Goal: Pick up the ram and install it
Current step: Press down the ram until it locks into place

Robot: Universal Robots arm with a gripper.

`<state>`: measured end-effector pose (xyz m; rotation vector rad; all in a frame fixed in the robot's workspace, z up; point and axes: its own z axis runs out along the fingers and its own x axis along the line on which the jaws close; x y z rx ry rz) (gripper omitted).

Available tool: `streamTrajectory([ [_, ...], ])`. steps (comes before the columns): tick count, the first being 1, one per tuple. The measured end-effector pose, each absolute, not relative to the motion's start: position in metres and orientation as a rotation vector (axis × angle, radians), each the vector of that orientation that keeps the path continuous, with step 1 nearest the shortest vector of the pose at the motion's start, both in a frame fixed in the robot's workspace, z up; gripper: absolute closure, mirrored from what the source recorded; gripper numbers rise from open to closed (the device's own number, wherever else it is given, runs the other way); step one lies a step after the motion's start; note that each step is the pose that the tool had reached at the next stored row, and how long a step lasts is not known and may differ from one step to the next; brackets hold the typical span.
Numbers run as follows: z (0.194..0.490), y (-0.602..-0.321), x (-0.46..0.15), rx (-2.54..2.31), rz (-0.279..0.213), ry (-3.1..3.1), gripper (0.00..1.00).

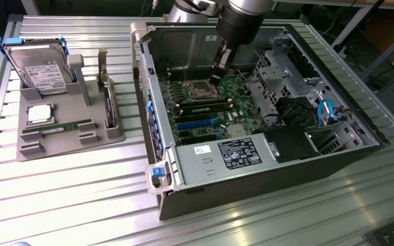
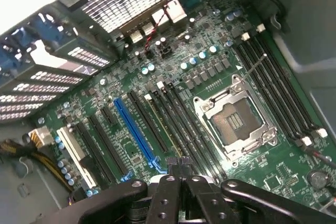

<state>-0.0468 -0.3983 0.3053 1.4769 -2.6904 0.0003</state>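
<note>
Here, in the exterior view, the gripper (image 1: 217,72) is hanging inside the open computer case (image 1: 320,169) just above the green motherboard (image 1: 214,110), beside the square CPU socket (image 1: 200,89). A green ram (image 1: 65,126) stick is standing on edge in the grey plastic tray (image 1: 67,146), well apart from the tool.

In the wrist view, the black fingers (image 2: 181,179) are pressed together over the long black slots (image 2: 184,121), with the metal-framed socket (image 2: 233,121) nearby; whether they are pinching anything, I cannot tell.

No text, brand or number can be read. The hard drive (image 1: 41,70) at the upper left of the exterior view carries a white label with dark print too small to make out. The power supply (image 1: 224,155) low in the computer case (image 1: 266,200) bears a black sticker and a small white one, both illegible.
</note>
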Motion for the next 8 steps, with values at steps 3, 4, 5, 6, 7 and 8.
streamTrajectory([
  [3, 0.3052, -0.3983, -0.0468, 1.377, -0.003, -2.743, 0.87],
  [4, 0.3052, -0.3983, -0.0468, 1.342, -0.004, -2.76, 0.87],
  [5, 0.3052, -0.3983, -0.0468, 1.301, -0.005, -2.779, 0.87],
  [6, 0.3052, -0.3983, -0.0468, 1.267, -0.006, -2.795, 0.87],
  [7, 0.3051, -0.3983, -0.0468, 1.219, -0.008, -2.816, 0.87],
  [8, 0.3051, -0.3983, -0.0468, 1.183, -0.009, -2.831, 0.87],
])
